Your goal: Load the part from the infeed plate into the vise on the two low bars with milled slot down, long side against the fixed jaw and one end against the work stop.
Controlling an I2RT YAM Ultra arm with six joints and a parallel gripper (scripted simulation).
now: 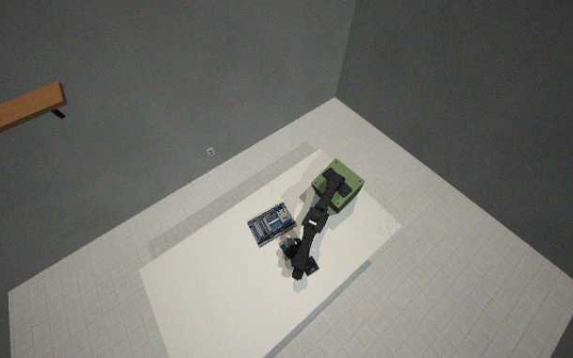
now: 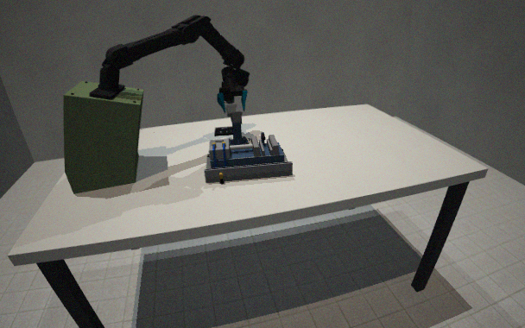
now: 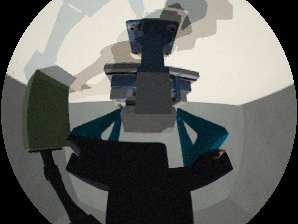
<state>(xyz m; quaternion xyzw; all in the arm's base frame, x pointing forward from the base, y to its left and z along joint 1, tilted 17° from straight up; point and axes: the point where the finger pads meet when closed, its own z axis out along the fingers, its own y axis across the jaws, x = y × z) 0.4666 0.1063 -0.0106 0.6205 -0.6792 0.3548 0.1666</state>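
Note:
The part [image 2: 233,108] [image 3: 149,123] is a light grey block on top of the darker grey V-block [image 2: 236,117] [image 3: 153,92], which stands on a blue column behind the vise in the exterior view. My gripper [image 2: 234,110] [image 3: 149,112] is open, with one teal finger on each side of the part. The slot's facing cannot be told. The vise [image 1: 270,224] [image 2: 248,158] is open on its grey tray. Its fixed jaw [image 2: 274,145] is the outer upright plate, the other jaw [image 2: 256,146] is on the rod side. The work stop is too small to make out surely.
The dark infeed plate [image 1: 311,266] [image 2: 223,131] lies beyond the V-block column. The green pedestal [image 1: 341,188] [image 2: 101,142] [image 3: 47,112] carries the arm. The column's blue bolted foot [image 3: 152,37] shows in the wrist view. The air cylinder [image 2: 219,149] with blue hoses sits on the vise's pedestal side.

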